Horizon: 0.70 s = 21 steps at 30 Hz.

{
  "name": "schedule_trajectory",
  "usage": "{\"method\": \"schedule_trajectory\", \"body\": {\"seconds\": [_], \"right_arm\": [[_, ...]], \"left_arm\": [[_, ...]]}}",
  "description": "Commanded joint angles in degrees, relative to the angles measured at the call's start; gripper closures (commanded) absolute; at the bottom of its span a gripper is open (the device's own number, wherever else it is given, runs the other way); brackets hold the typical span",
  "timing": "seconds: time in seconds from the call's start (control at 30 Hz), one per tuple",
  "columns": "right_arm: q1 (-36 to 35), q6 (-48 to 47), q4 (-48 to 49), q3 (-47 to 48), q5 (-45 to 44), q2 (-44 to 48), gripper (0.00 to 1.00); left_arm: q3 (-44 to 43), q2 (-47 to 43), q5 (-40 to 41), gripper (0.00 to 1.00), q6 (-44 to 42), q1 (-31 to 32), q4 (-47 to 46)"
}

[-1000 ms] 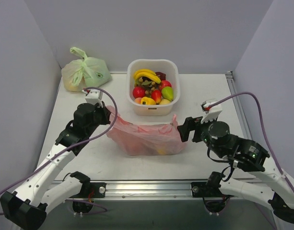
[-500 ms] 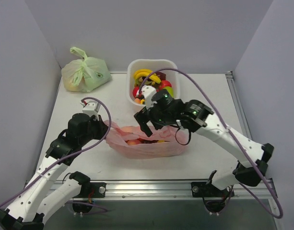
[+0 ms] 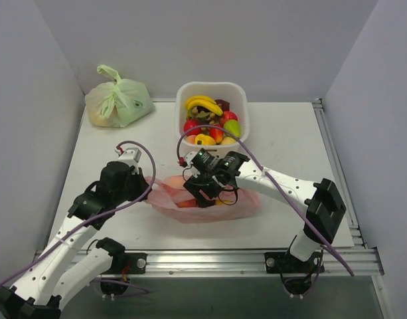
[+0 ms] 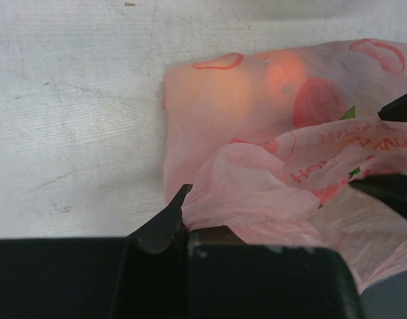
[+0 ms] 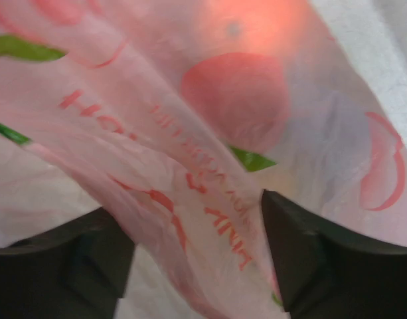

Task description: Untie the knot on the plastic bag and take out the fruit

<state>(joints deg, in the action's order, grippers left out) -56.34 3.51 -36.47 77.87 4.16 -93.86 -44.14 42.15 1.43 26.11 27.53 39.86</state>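
The plastic bag [image 3: 243, 203] lies flat on the table [image 3: 289, 133], just on my side of the white basket [image 3: 211, 84], with its long axis running left to right between the two arms. Through the film I can make out the fruit [image 4: 279, 73] as an orange glow near the bag's middle. I can't find the knot in any view; it may be hidden under the folds.

The left gripper [image 3: 149, 193] is clenched on the bag's left end, pinning a bunch of film. The right gripper [image 5: 190, 212] hangs over the middle with its jaws spread, a loose fold of printed film running between them, ungripped. The fruit sits directly below and just beyond it, so I judge the right arm to be the nearer one.
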Motion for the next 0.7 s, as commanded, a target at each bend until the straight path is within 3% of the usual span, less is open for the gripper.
{"method": "schedule_trajectory", "body": {"seconds": [0.0, 0.1, 0.13, 0.23, 0.33, 0.53, 0.6, 0.63, 0.67], "right_arm": [[5.96, 2.98, 5.42, -4.63, -3.98, 2.09, 0.34], [13.5, 11.15, 9.04, -10.16, -10.54, 5.61, 0.57], [15.19, 13.61, 10.96, -11.58, -11.1, 7.1, 0.75], [18.54, 19.6, 16.84, -17.19, -11.55, 15.87, 0.94], [18.98, 22.33, 21.51, -20.46, -11.46, 20.2, 1.0], [18.98, 26.01, 28.8, -21.97, -8.12, 23.82, 1.0], [18.9, 26.2, 30.22, -21.27, -7.24, 22.85, 1.0], [18.89, 26.2, 30.66, -20.83, -7.15, 21.8, 1.0], [18.81, 26.11, 30.67, -19.78, -7.33, 21.19, 1.0]], "left_arm": [[0.45, 0.74, 0.15, 1.0, 0.7, -0.28, -0.13], [0.9, 1.0, 0.76, 1.0, 0.7, -0.28, -0.48], [1.07, 1.35, 0.85, 1.0, 0.79, -0.28, -0.66], [1.95, 1.79, 1.38, 1.0, 0.96, -0.37, -1.27], [2.39, 2.93, 2.78, 1.0, 0.79, -0.37, -2.94], [-2.08, 8.11, 7.8, 1.0, -2.37, -0.37, -7.95], [-4.54, 9.44, 6.49, 0.81, -3.69, -0.37, -8.57], [-7.25, 10.4, 5.87, 0.65, -4.13, -0.37, -8.48], [-8.32, 10.67, 5.25, 0.38, -4.83, -0.37, -8.48]]}}
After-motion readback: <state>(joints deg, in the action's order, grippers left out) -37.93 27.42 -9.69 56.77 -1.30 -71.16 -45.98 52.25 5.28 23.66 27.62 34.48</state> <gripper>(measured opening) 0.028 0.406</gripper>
